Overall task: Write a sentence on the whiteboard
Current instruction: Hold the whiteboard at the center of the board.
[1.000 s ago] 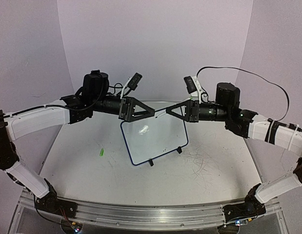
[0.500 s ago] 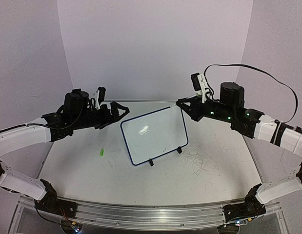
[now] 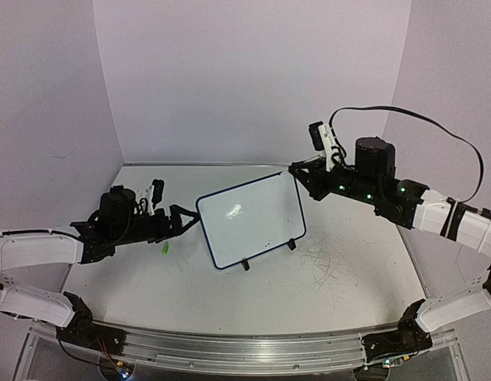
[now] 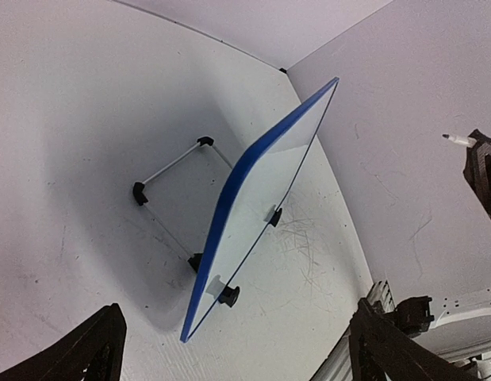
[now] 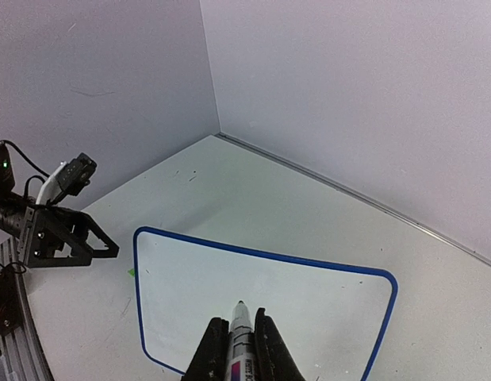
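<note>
The tabletop is white and scuffed, with grey scribble marks. It sits in a corner between pale lilac walls, and an aluminium rail runs along its near edge. A small green object lies on the surface just below the left gripper.

The left gripper's jaws are spread wide, low over the table. The whiteboard stands directly ahead of them, close but apart. From this wrist the board shows nearly edge-on, tilted back on a thin wire stand with black end caps.

The right gripper is pressed shut on a white marker, tip forward. The board is ahead of and below that tip, and the left wrist view shows the tip clear of the board. The board's face is plain white with a glare patch, a thin dark blue rim, rounded corners and two small black feet.
</note>
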`<state>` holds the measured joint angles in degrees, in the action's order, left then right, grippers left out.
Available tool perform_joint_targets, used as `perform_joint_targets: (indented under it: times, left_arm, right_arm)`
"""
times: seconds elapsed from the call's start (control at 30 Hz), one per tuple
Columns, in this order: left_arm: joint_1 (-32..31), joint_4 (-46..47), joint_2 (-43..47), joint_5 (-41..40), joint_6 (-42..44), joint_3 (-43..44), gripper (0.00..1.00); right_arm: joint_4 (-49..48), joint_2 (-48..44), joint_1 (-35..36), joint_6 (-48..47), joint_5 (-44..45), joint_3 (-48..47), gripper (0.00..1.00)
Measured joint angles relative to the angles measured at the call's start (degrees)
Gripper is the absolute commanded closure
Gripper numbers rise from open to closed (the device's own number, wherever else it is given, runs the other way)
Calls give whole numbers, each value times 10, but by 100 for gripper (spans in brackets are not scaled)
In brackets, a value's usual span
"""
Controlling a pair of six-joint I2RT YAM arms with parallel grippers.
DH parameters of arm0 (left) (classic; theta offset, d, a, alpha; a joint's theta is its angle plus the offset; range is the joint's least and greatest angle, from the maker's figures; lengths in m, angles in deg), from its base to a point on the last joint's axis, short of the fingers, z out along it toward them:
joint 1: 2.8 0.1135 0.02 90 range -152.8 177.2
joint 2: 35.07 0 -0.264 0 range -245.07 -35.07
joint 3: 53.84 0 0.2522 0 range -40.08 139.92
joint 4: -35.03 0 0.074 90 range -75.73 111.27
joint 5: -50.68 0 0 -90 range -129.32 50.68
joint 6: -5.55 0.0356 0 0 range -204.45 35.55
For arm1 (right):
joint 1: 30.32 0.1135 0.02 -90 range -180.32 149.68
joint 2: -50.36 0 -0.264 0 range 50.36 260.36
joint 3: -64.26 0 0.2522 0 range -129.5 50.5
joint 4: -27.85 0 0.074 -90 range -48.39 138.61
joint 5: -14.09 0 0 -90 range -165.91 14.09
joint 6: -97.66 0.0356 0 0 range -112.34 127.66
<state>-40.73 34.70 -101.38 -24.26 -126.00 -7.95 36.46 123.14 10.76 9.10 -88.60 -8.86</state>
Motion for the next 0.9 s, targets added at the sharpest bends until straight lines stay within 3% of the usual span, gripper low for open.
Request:
perform_joint_targets:
  times: [0.17, 0.27, 0.6, 0.9]
  left_arm:
    - [0, 94, 43, 0, 12, -92, 1]
    - [0, 132, 38, 15, 18, -105, 6]
    - [1, 272, -70, 100, 47, -105, 9]
    - [24, 322, -162, 125, 55, -79, 31]
  right_arm:
    - [-1, -31, 0, 6, 0, 7, 100]
    - [-7, -43, 0, 13, -1, 7, 100]
    - [-35, -73, 0, 40, -31, 54, 100]
    - [-47, -97, 1, 35, -27, 71, 100]
